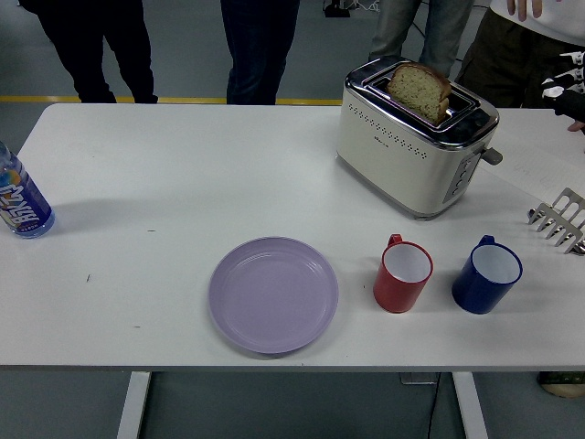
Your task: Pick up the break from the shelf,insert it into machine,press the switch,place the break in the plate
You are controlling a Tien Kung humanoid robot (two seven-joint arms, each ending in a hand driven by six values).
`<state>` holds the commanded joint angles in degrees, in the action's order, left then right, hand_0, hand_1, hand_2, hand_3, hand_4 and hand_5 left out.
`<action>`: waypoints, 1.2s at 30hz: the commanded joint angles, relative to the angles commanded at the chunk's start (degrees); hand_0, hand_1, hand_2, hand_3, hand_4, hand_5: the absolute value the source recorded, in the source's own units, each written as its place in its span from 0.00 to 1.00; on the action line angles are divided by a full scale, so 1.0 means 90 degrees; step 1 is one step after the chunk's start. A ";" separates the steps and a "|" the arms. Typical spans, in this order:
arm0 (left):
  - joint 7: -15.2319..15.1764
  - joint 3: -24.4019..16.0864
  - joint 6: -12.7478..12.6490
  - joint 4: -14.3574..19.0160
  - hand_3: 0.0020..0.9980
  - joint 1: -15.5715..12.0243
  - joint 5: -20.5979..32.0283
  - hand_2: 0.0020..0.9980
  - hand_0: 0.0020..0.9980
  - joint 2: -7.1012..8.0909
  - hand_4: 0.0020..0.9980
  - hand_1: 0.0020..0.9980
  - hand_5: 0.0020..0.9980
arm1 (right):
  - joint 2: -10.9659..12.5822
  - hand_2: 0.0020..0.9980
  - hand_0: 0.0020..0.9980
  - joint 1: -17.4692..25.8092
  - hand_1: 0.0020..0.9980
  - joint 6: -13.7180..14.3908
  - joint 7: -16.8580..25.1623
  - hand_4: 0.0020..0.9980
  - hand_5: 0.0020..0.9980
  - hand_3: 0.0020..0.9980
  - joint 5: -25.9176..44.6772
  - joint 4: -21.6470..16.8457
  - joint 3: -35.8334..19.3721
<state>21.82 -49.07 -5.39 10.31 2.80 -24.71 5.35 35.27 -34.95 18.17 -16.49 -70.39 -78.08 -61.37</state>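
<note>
A brown bread slice (420, 90) stands in the cream metal toaster's (413, 137) slot near the table's far right corner. The right hand (569, 94), grip unclear, must lift it to the lilac plate (273, 294).

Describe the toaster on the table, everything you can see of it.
The toaster is a boxy two-slot model with a cream body, a shiny chrome top and rows of small vent holes along its long side. It stands upright on the white table, far right of centre, turned at an angle. A slice of brown bread sticks up from one slot. Its narrow end, facing the right, carries a column of buttons and a grey lever. Nothing else touches it; the red mug stands apart in front.
</note>
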 joint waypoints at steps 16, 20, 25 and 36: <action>-0.0002 0.0005 -0.0011 0.0000 0.79 0.0011 0.0013 0.67 0.40 -0.0023 0.67 0.51 1.00 | 0.0027 0.45 0.28 0.0474 0.25 -0.0013 0.0108 0.48 0.26 0.69 0.0156 -0.0190 -0.0104; 0.0003 0.0003 -0.0008 0.0000 0.79 0.0016 0.0008 0.67 0.40 -0.0027 0.67 0.51 1.00 | 0.0017 0.43 0.25 0.0543 0.21 -0.0068 0.0121 0.45 0.20 0.69 0.0162 -0.0175 -0.0086; 0.0003 0.0018 -0.0005 0.0000 0.79 0.0031 0.0010 0.67 0.40 -0.0028 0.67 0.51 1.00 | -0.0013 0.43 0.26 0.0592 0.22 -0.0161 0.0131 0.39 0.05 0.68 0.0093 -0.0115 -0.0068; 0.0000 0.0060 -0.0005 0.0000 0.79 0.0040 0.0057 0.67 0.40 -0.0033 0.67 0.51 1.00 | -0.0055 0.43 0.31 0.0684 0.23 -0.0371 0.0077 0.36 0.00 0.69 -0.0252 0.0058 0.0015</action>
<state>21.82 -48.52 -5.44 10.31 3.16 -24.19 5.05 34.77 -28.80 14.83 -15.80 -72.66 -77.56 -61.23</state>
